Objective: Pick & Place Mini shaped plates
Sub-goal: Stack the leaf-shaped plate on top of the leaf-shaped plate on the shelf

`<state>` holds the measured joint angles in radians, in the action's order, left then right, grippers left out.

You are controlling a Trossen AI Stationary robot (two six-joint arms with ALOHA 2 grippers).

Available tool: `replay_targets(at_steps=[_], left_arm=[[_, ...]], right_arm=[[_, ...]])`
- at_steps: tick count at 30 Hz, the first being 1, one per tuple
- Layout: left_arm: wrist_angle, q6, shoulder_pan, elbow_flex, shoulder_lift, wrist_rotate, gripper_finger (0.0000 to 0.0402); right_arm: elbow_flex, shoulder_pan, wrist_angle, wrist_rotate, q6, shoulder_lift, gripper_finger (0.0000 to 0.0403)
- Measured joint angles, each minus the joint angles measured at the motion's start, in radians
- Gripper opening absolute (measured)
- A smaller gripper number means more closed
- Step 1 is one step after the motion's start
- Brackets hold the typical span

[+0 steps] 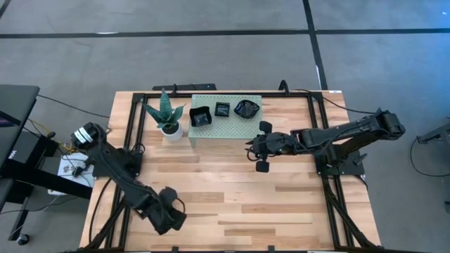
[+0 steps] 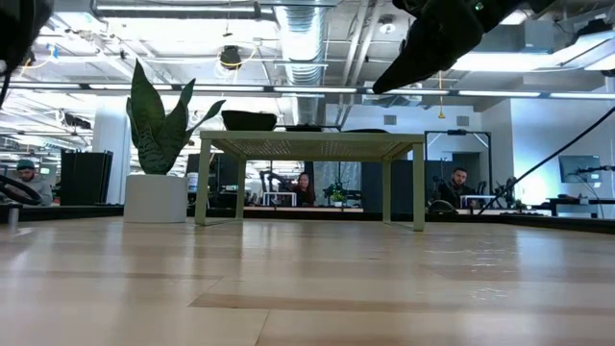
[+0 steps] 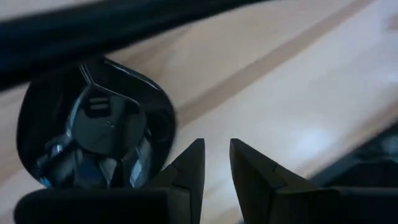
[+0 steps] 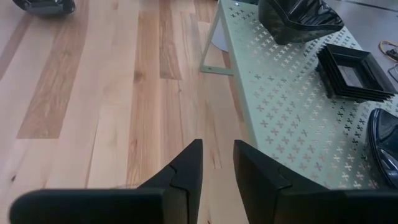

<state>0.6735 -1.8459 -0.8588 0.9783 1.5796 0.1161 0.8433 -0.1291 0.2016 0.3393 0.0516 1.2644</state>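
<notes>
Nearest, the left hand (image 1: 171,204) hovers low over the desk (image 1: 232,197), fingers slightly parted, gripping nothing; a glossy black plate (image 3: 93,134) lies just beside it. Farther on, the right hand (image 1: 259,147) hangs beside the pale green stand (image 1: 226,123), fingers slightly apart, empty. Three stacks of black plates (image 1: 222,111) sit on the stand, a potted plant (image 1: 167,116) alongside.

Two matte-black jointed arms, black cabling, each hand (image 4: 216,163) with two tapered, wedge-shaped fingers (image 3: 186,168).
</notes>
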Motion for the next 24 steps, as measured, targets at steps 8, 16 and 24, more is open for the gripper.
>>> replay_targets(at_steps=[8, 16, 24], left_arm=[[0.001, 0.134, 0.035, 0.000, 0.098, -0.129, 0.0076], [0.009, 0.139, 0.041, 0.000, 0.073, -0.124, 0.0076], [0.052, 0.129, 0.041, -0.005, 0.070, -0.117, 0.0076]], right_arm=[[0.000, 0.000, -0.006, 0.000, 0.000, 0.000, 0.0084], [0.000, 0.000, -0.014, 0.000, 0.010, 0.000, 0.0084], [0.000, 0.000, -0.019, 0.000, 0.010, 0.000, 0.0084]])
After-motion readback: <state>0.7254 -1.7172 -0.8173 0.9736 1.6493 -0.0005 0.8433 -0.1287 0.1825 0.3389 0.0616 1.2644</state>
